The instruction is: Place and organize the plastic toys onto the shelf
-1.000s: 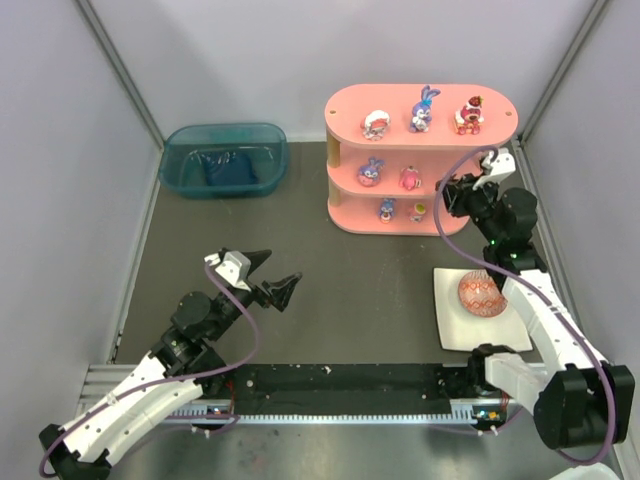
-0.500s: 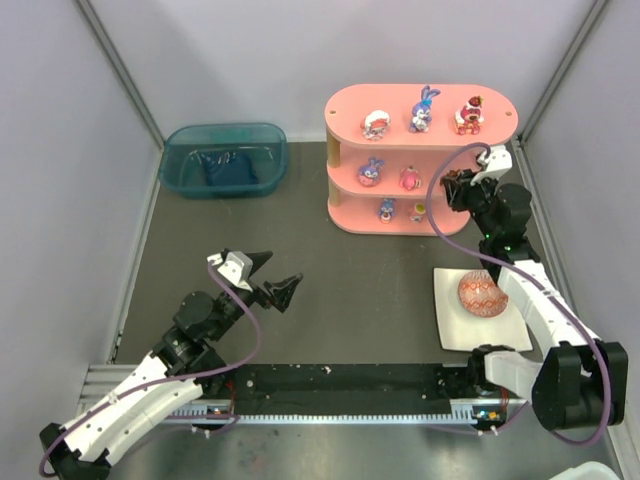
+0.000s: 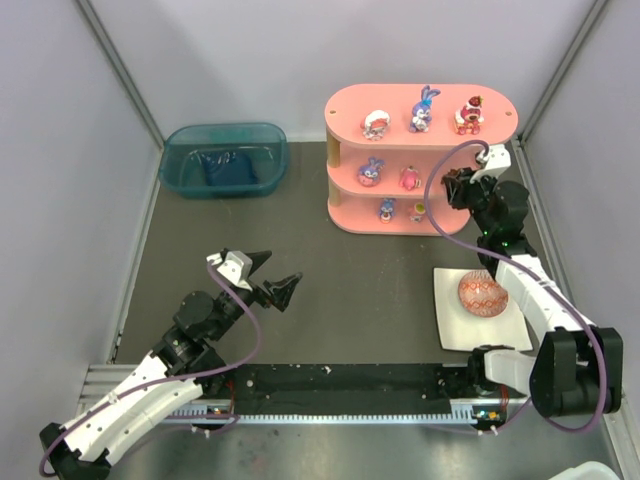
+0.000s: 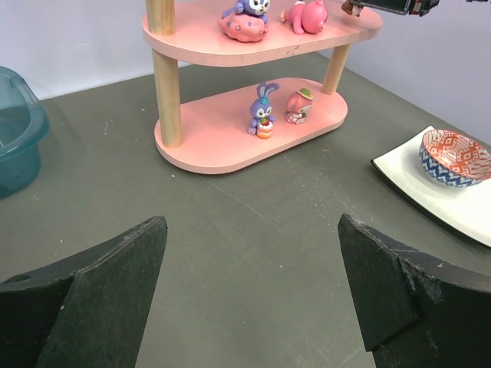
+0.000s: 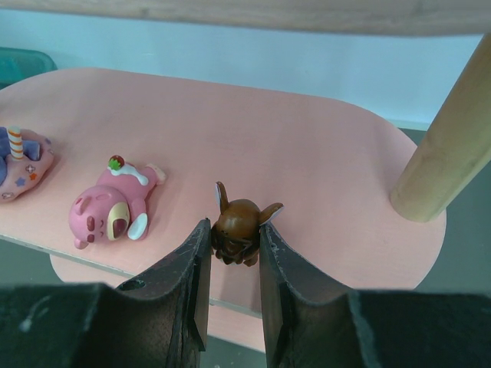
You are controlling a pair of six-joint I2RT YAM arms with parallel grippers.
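The dark surface (image 3: 360,290) carries the pink shelf (image 3: 350,105) at the back right, its long boards running left to right. A teal bin (image 3: 225,160) stands well apart at the back left. A white plate (image 3: 450,330) with a patterned bowl (image 3: 483,293) lies near my right arm. My left pincer (image 3: 280,268) hangs released, jaws wide, over bare surface in front of the shelf. My right pincer (image 5: 234,238) is at the right end of the middle board, clenched on a small brown toy (image 5: 239,222) whose ears point up; I cannot tell whether it touches the board. A wooden post (image 5: 445,146) stands to its right, with bare board between them. To its left a pink toy (image 5: 111,208) lies on its side, near the board's front edge. On the top board the bunny (image 3: 424,108) stands upright between two other toys.
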